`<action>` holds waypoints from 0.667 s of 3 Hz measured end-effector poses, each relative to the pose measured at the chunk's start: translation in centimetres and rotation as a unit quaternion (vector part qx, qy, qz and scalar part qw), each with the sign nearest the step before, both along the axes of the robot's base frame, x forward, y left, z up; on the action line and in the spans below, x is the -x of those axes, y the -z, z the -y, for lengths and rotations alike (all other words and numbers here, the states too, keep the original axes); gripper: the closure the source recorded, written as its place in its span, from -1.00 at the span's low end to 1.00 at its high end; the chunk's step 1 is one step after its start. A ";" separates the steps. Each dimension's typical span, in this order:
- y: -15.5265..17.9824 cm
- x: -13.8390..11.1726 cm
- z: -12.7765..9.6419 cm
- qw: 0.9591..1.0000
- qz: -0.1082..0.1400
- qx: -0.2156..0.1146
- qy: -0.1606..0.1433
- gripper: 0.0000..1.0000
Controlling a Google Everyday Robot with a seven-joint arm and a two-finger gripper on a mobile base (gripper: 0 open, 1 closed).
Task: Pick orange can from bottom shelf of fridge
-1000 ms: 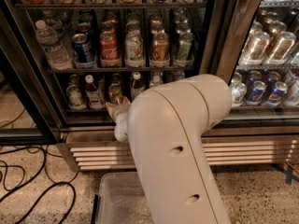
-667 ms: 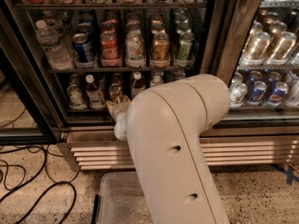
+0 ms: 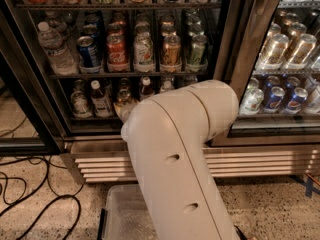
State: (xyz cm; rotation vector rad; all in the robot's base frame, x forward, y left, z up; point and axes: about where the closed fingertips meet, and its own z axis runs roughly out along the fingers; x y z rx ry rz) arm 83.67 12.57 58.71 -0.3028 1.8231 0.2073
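Camera view: gripper (image 3: 121, 110) at bottom shelf (image 3: 92, 118) (mostly hidden); cables (image 3: 24, 207) on speckled floor (image 3: 270, 199).

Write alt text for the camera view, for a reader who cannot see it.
A large beige robot arm reaches toward the bottom shelf of a drinks fridge, where small bottles stand; its gripper is hidden behind the arm. Soda cans fill the shelf above.
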 end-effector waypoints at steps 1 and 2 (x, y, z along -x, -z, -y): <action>0.0 -0.3 0.1 1.000 0.001 0.000 0.002 0.14; 0.0 -0.3 0.1 1.000 0.001 0.000 0.002 0.60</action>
